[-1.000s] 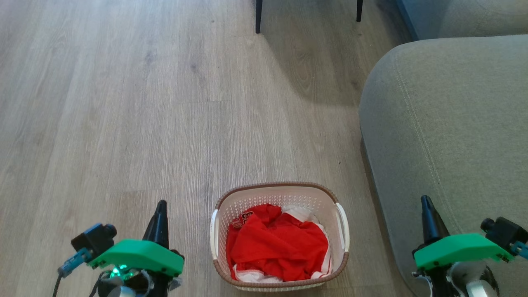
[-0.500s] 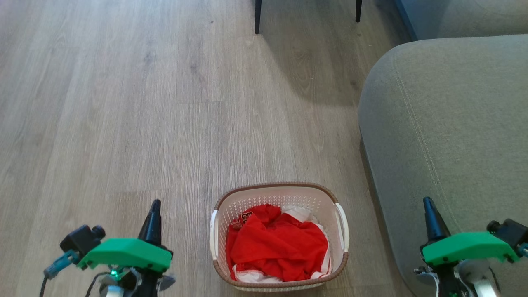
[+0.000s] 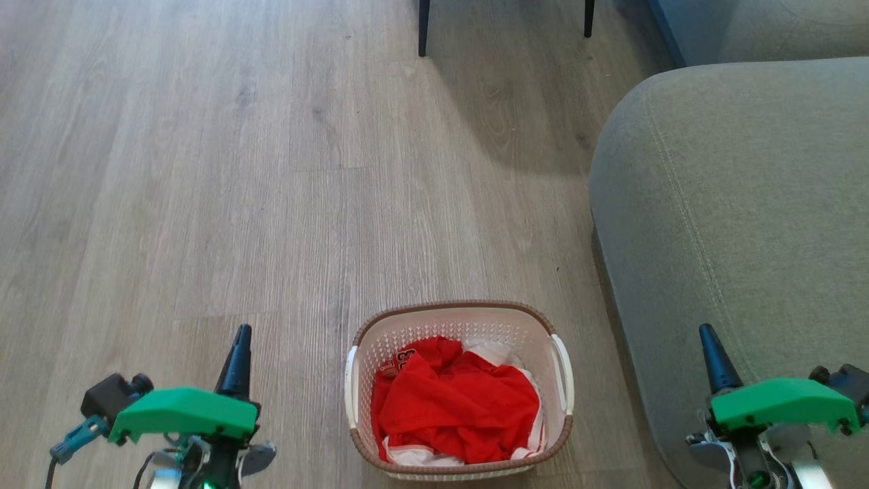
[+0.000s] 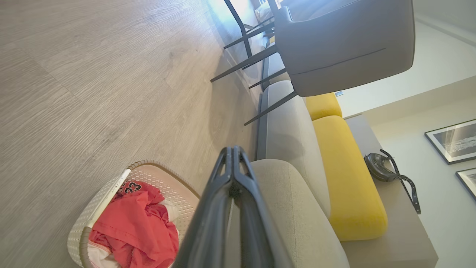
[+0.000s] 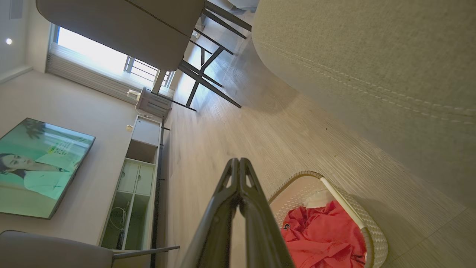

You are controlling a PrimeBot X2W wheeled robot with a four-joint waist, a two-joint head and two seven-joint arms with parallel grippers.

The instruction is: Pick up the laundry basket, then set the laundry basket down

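Observation:
The laundry basket [image 3: 461, 319] is cream-white and perforated, with a brown woven rim and white side handles. It stands on the wooden floor at the bottom centre of the head view, holding red and white clothes [image 3: 458, 404]. My left gripper [image 3: 241, 334] is shut and empty, a short way left of the basket. My right gripper [image 3: 706, 333] is shut and empty, right of the basket, in front of the sofa arm. Neither touches it. The basket [image 4: 111, 188] sits lower left of my shut left gripper [image 4: 232, 149] in the left wrist view, and the basket [image 5: 349, 208] lies lower right of my shut right gripper [image 5: 238, 160] in the right wrist view.
A grey sofa arm [image 3: 733, 204] stands close to the basket's right side. Dark chair legs [image 3: 425, 27] rise at the far end of the floor. The left wrist view shows a grey chair [image 4: 346, 41] and yellow cushions [image 4: 346, 178]. A cabinet [image 5: 137, 175] and a screen [image 5: 41, 163] line the wall.
Both grippers have drawn a little outward, away from the basket: the left toward the left, the right toward the right. The basket has stayed in place.

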